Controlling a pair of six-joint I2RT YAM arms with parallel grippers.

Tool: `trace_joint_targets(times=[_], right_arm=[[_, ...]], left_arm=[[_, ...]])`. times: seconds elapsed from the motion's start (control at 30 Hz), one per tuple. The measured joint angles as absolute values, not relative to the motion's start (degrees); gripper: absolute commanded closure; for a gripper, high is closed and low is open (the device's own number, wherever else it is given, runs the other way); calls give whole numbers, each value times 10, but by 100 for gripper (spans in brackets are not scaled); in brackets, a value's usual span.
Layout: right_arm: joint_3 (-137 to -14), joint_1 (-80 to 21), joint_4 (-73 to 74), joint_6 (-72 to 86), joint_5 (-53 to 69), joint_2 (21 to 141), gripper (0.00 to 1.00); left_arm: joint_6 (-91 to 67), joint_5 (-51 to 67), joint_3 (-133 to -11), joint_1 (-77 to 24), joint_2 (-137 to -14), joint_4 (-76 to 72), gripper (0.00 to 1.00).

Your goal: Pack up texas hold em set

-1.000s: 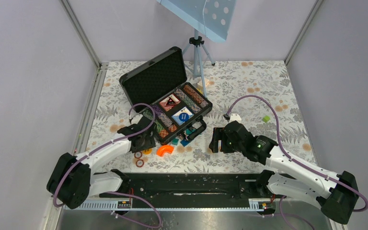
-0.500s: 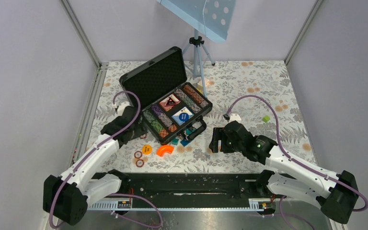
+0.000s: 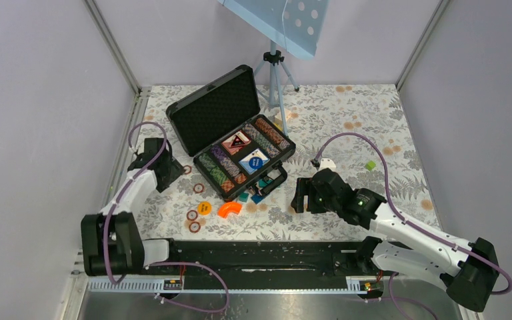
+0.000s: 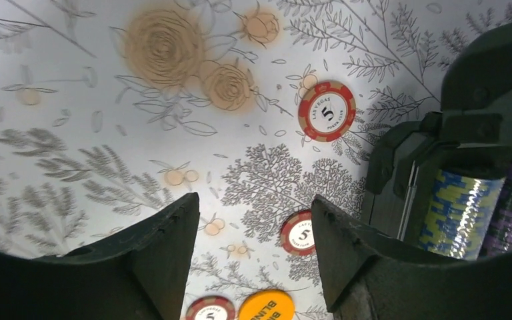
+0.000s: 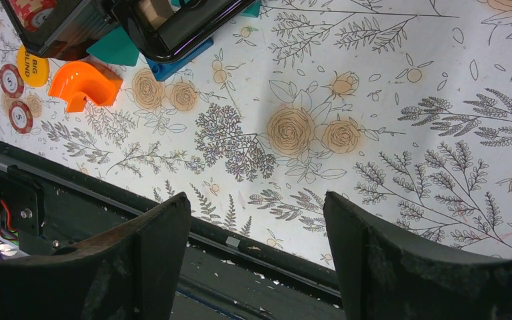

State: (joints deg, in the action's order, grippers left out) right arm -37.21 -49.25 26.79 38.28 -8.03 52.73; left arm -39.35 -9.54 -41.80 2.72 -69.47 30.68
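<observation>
- Floral-print bench (image 3: 347,113), pale lilac walls (image 3: 40,100) around it.
- Left end effector (image 4: 253,220) released, empty; open briefcase (image 4: 400,167) just right of it, loose chips (image 4: 327,111) ahead.
- Right end effector (image 5: 257,220) released, empty, above the bench.

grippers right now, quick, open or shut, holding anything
left gripper: open, nothing between its jaws.
right gripper: open, nothing between its jaws.

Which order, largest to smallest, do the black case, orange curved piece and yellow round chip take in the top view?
1. black case
2. orange curved piece
3. yellow round chip, a little smaller
</observation>
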Motion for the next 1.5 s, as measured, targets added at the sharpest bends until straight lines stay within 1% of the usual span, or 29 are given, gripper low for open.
trace_joint_targets(times=[0.17, 0.3, 0.7, 1.07, 1.5], right_arm=[[-372, -493, 270, 382, -81, 526, 20], [-372, -493, 273, 378, -81, 526, 20], [-372, -493, 276, 369, -89, 533, 19], [-372, -493, 276, 363, -94, 534, 19], [-372, -493, 276, 362, -96, 532, 19]], left_arm=[[-406, -66, -432, 27, -787, 271, 39], [-410, -63, -458, 27, -831, 251, 37], [-410, -63, -529, 24, -901, 236, 35], [-405, -123, -574, 0, -964, 299, 30], [-406, -122, -575, -4, -969, 295, 27]])
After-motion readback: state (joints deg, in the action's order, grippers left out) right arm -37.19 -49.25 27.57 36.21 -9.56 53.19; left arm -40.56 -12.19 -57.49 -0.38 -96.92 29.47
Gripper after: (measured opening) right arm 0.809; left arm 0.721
